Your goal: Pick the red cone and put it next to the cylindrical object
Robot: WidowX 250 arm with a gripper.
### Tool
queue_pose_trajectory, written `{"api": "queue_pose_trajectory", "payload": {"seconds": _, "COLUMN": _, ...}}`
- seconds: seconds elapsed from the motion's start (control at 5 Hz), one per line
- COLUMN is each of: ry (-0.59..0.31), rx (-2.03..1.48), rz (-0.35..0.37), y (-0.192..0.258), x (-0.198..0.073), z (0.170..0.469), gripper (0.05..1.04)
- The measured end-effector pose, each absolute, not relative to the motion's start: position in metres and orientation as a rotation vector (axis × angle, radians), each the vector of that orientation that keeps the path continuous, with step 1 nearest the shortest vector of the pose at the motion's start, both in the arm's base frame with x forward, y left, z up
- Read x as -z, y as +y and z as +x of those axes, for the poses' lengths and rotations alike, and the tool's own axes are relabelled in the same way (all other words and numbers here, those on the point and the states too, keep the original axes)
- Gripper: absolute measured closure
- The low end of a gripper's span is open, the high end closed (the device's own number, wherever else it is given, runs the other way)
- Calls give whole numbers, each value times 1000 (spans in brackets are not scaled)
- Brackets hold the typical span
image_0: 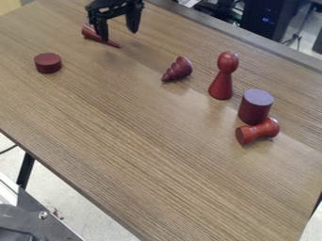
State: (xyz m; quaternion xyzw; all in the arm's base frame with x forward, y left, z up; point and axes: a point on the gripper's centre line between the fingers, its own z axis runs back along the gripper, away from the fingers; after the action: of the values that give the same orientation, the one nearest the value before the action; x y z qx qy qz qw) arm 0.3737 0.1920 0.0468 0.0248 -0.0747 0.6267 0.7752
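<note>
My pincer (119, 36) hangs well open, gripping nothing. I count one disc (48, 63); one smooth, slim, dark-red cone (90, 33), lying by the pincer, tip rightward; one ridged cone (179, 69); one pawn (223, 77); one upright cylinder (254, 108); one spool (258, 131) beside it.

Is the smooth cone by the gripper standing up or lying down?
Lying down. The cone stretches along the table, its tip pointing sideways, not up.
</note>
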Motion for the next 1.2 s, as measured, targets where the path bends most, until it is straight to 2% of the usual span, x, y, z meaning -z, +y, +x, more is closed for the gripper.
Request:
{"api": "queue_pose_trajectory", "payload": {"seconds": 0.2, "ry": -137, "rx": -1462, "rz": 88, "y": 202, "x": -38, "z": 369, "gripper": 83}}
{"api": "queue_pose_trajectory", "payload": {"seconds": 0.4, "ry": -97, "rx": -1640, "rz": 87, "y": 215, "x": -28, "z": 363, "gripper": 83}}
{"api": "queue_pose_trajectory", "payload": {"seconds": 0.8, "ry": -131, "rx": -1788, "rz": 24, "y": 227, "x": -26, "z": 367, "gripper": 118}}
{"api": "queue_pose_trajectory", "payload": {"seconds": 1.0, "ry": -137, "rx": -1812, "rz": -3, "y": 233, "x": -26, "z": 366, "gripper": 390}}
{"api": "queue_pose_trajectory", "payload": {"seconds": 1.2, "ry": -153, "rx": -1717, "rz": 8, "y": 235, "x": -25, "z": 363, "gripper": 676}}
